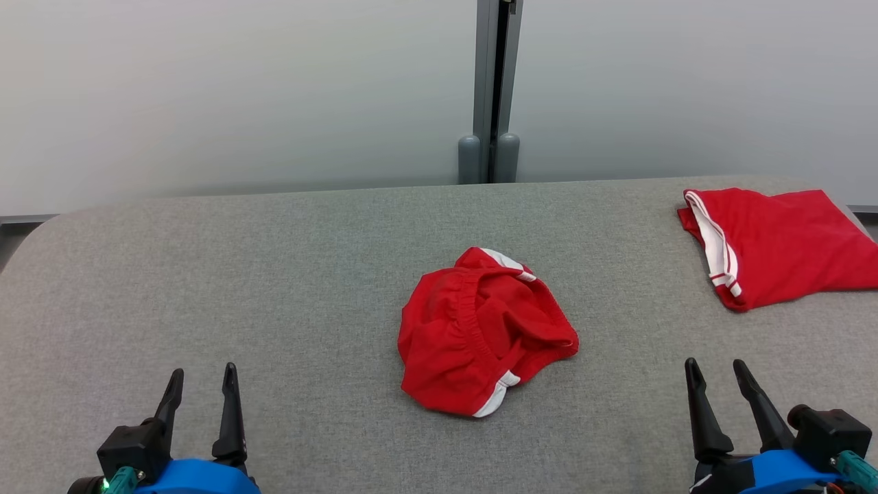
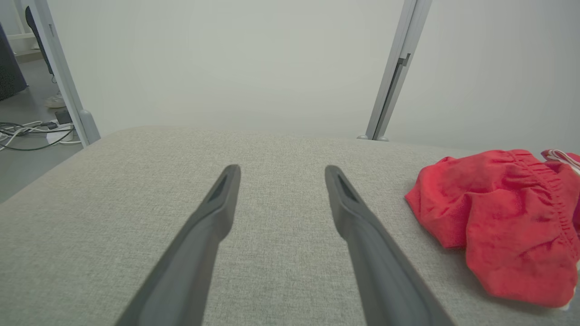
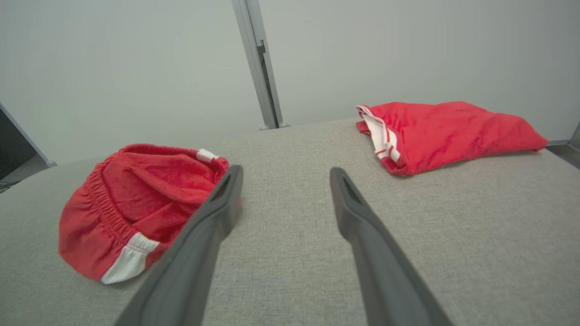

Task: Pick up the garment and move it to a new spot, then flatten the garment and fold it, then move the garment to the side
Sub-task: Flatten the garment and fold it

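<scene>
Pick-up step not yet begun: crumpled red shorts lie mid-way across the grey padded table, left gripper and right gripper both spread wide, empty, well apart from them at the near edge; next move likely needs a reach in to pinch the elastic waistband.

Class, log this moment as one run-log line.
left gripper: open, empty | right gripper: open, empty | crumpled red garment: centre, untouched | folded red garment: far right | pick-up: not started
</scene>
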